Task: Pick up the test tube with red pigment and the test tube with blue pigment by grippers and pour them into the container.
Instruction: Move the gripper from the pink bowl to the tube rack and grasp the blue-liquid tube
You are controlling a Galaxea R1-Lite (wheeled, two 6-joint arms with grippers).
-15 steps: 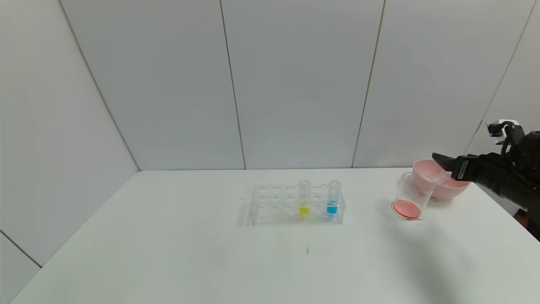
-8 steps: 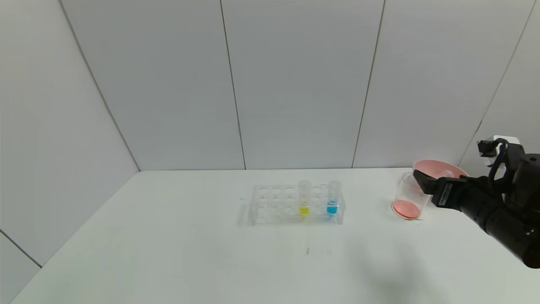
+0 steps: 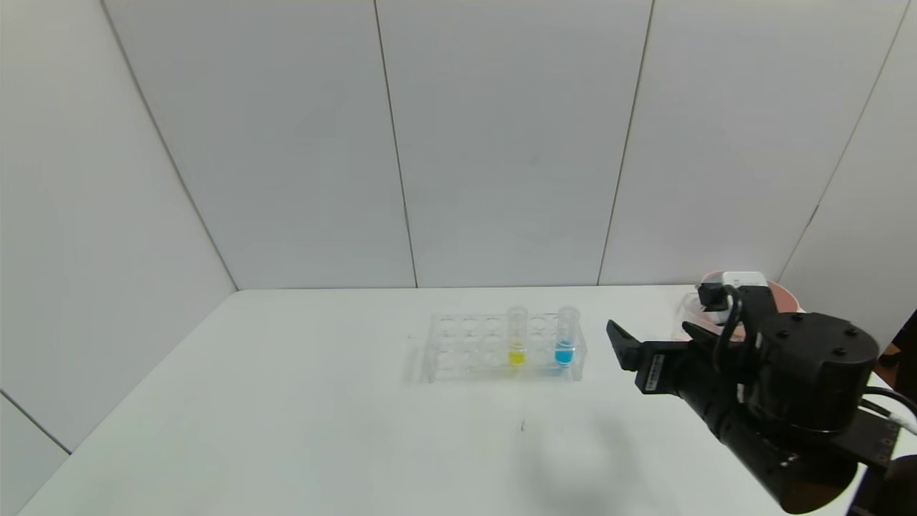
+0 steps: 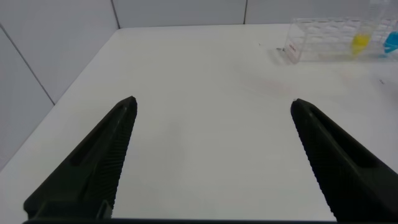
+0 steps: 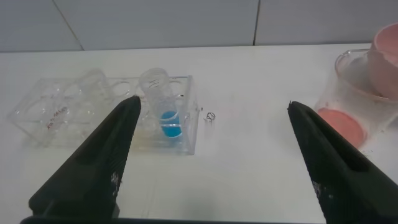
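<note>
The test tube with blue pigment [image 3: 565,338] stands upright at the right end of a clear tube rack [image 3: 466,347]; it also shows in the right wrist view [image 5: 163,111]. The container [image 5: 349,102], a clear beaker, holds orange-red liquid in its bottom; in the head view [image 3: 686,309] my right arm mostly hides it. The test tube with red pigment is not in view. My right gripper [image 3: 648,333] is open and empty above the table between rack and beaker, pointing at the rack [image 5: 213,109]. My left gripper [image 4: 213,102] is open and empty, far from the rack.
A yellow-liquid tube [image 3: 517,338] stands in the rack left of the blue one. A pink bowl [image 5: 387,53] sits right behind the beaker, near the table's right edge. The white table [image 3: 286,401] is walled at the back and left.
My right arm has swung left and down, from over the pink bowl and beaker to the space beside the rack. Rack, tubes and beaker have not moved.
</note>
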